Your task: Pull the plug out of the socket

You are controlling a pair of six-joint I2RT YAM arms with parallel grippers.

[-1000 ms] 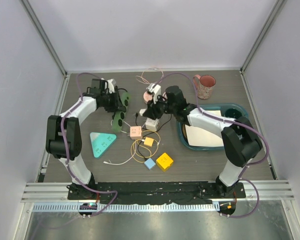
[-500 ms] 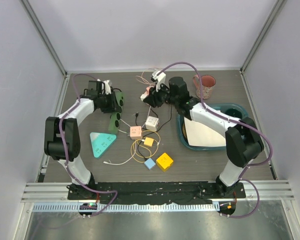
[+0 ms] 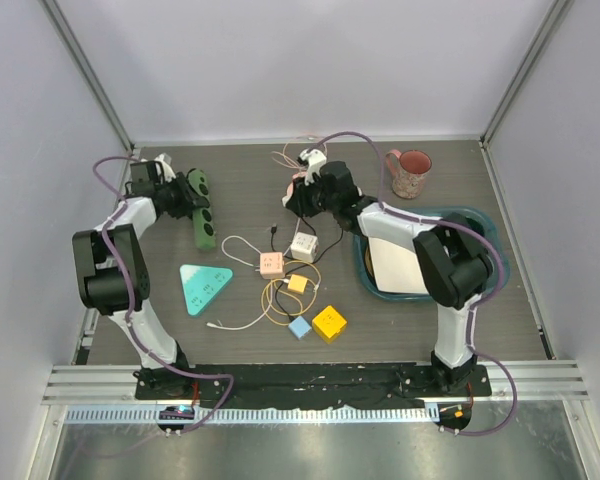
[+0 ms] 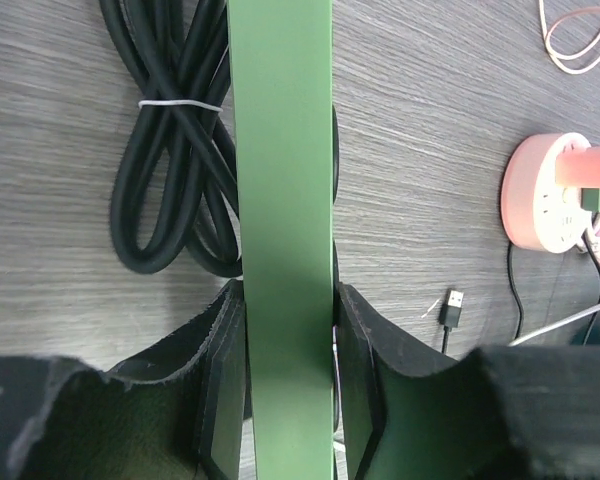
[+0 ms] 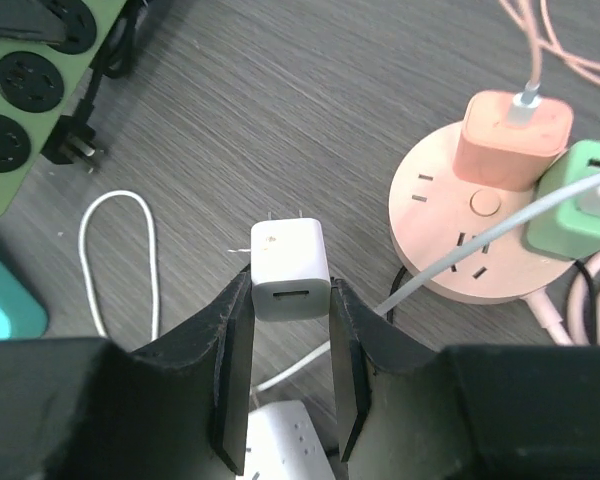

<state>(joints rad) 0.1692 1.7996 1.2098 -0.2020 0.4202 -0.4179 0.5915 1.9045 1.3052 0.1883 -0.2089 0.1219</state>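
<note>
My right gripper [image 5: 290,290] is shut on a white charger plug [image 5: 290,262]. Its prongs point away and are free of any socket, above the table. The white cube socket [image 3: 303,246] sits on the table below it and also shows in the right wrist view [image 5: 280,440]. In the top view the right gripper [image 3: 298,197] hangs beside the pink round socket [image 5: 480,240], which holds an orange plug [image 5: 510,140] and a green plug [image 5: 580,195]. My left gripper [image 4: 285,310] is shut on the green power strip [image 4: 280,170] at the table's back left [image 3: 204,215].
A coiled black cable [image 4: 170,150] lies beside the strip. A pink mug [image 3: 412,172] and a teal tray [image 3: 480,225] with white paper are at the right. A teal triangle [image 3: 204,285], small coloured cubes [image 3: 329,322] and loose cables lie mid-table.
My right gripper has come down a little with the white plug and moved toward the back. My left gripper has swung the green strip left and back.
</note>
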